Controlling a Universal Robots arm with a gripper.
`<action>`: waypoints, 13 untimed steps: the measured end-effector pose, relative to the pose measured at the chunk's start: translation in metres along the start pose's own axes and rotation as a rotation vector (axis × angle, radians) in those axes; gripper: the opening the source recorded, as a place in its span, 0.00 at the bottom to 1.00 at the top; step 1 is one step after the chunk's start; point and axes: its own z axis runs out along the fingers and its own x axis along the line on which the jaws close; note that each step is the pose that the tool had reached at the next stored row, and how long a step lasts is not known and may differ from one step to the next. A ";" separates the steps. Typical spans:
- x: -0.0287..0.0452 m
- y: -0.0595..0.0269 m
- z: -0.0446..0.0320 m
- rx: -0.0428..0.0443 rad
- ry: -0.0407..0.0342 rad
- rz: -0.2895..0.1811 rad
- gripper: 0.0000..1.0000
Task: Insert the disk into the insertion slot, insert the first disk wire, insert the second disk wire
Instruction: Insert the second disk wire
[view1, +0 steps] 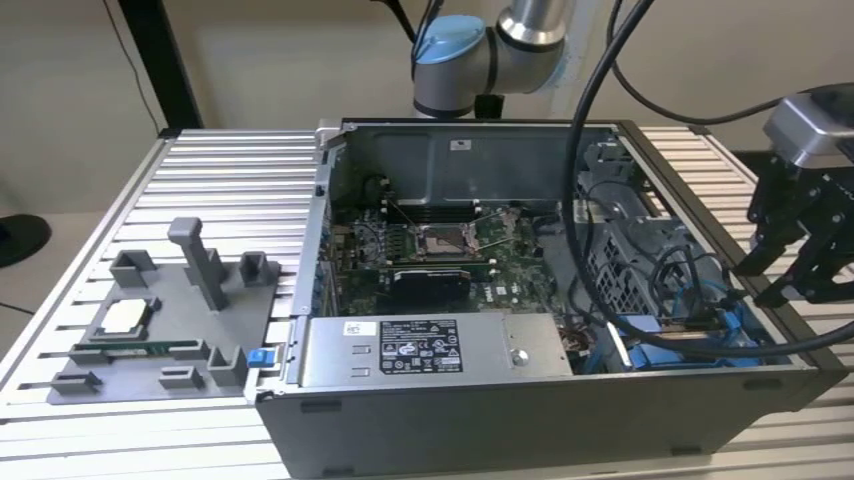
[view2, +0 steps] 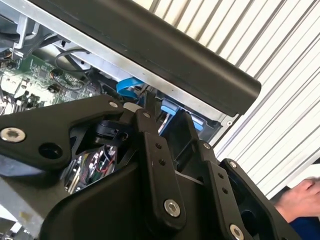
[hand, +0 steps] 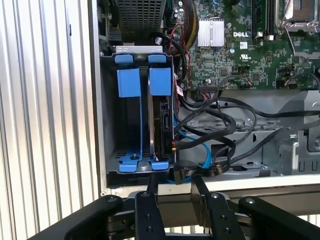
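Inside the open dark-grey computer case (view1: 534, 410), the narrow grey metal insertion slot (hand: 107, 115) with blue rails holds the blue-framed silver-grey disk (hand: 163, 120) on edge, long axis along the bay, plug end apparently toward the black gripper (hand: 176, 186); spread jaws straddle a black cable plug (hand: 182, 174), wiring seemingly not yet done

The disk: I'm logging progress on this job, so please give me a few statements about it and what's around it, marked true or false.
1. The disk stands inside the slot. True.
2. The gripper grips the disk. False: its fingers are open, clear of the disk, by a black connector.
3. A blue cable loops beside the slot. True.
4. The grey fixture lies on the exterior view's right of the case. False: it lies on that view's left.
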 end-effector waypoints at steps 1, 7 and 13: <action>-0.0001 -0.0018 0.0000 -0.0096 0.0005 0.000 1.00; -0.0007 -0.0119 0.0000 -0.0781 0.0048 0.005 1.00; -0.0010 -0.0168 0.0000 -0.1481 0.0092 0.010 1.00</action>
